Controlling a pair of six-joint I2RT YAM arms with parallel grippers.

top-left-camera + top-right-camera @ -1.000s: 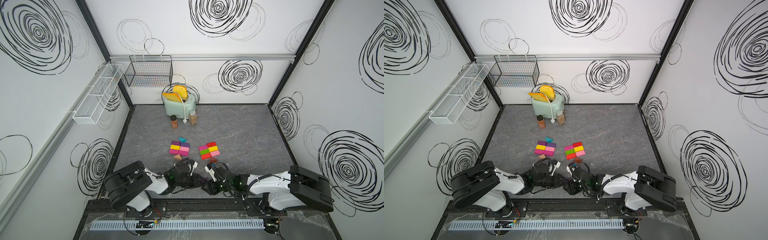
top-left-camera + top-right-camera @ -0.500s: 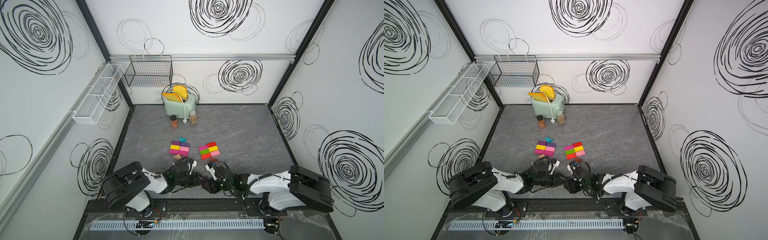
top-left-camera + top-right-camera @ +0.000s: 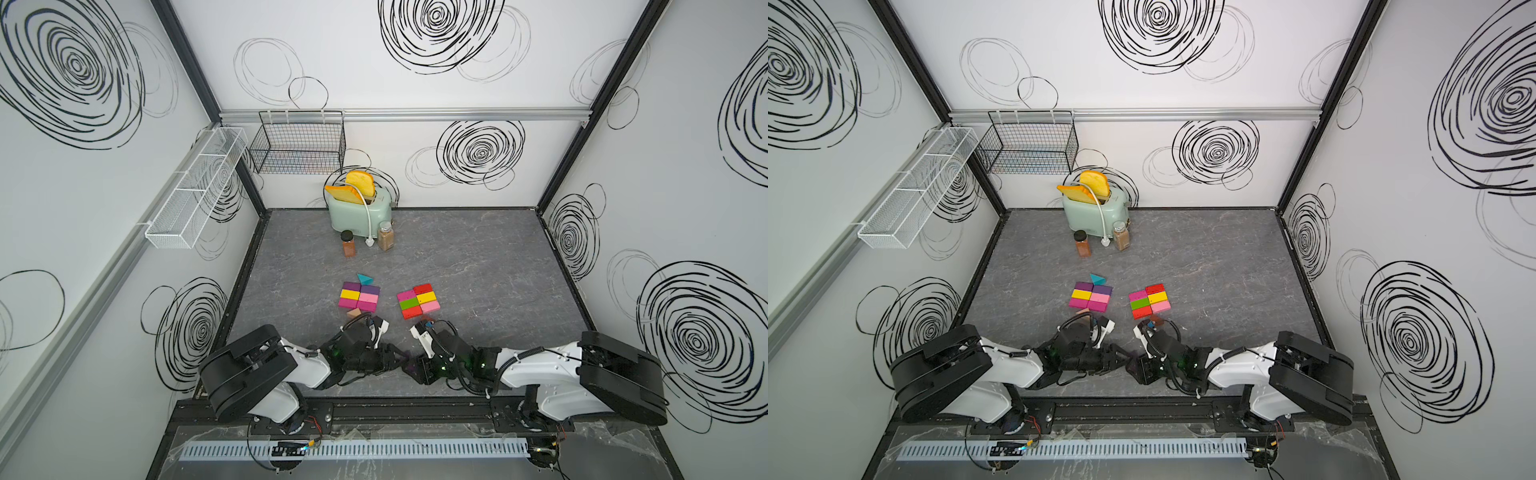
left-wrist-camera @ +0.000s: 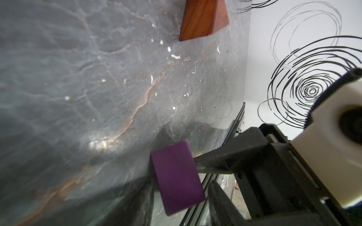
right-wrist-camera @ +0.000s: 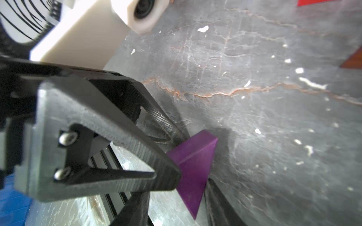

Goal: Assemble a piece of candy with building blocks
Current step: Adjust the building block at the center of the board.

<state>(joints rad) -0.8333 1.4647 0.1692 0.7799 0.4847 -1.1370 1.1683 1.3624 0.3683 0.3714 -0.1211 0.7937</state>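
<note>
Both arms are nose to nose at the lower centre of both top views, and the purple triangle (image 5: 194,172) is right between them. The right tool (image 4: 202,174) has it: jaws part-way closed, one finger on each side of the block, plain to see from the right wrist. The left tool (image 5: 177,156) is on it too, jaws a little apart, tips straddling a corner of the same triangle. Whether they actually pinch it, I can't tell. The block looks lifted clear of the worktop (image 3: 478,257), with a shadow beneath it.

Above the arms, mid-frame, two brick patches lie flat. The left patch (image 3: 359,296) has a teal triangle (image 3: 365,277) at its upper edge and a tan triangle (image 3: 354,312) at its lower edge. The right patch (image 3: 417,300) sits a little apart, with a brown triangle (image 4: 203,19) just below it.
</note>
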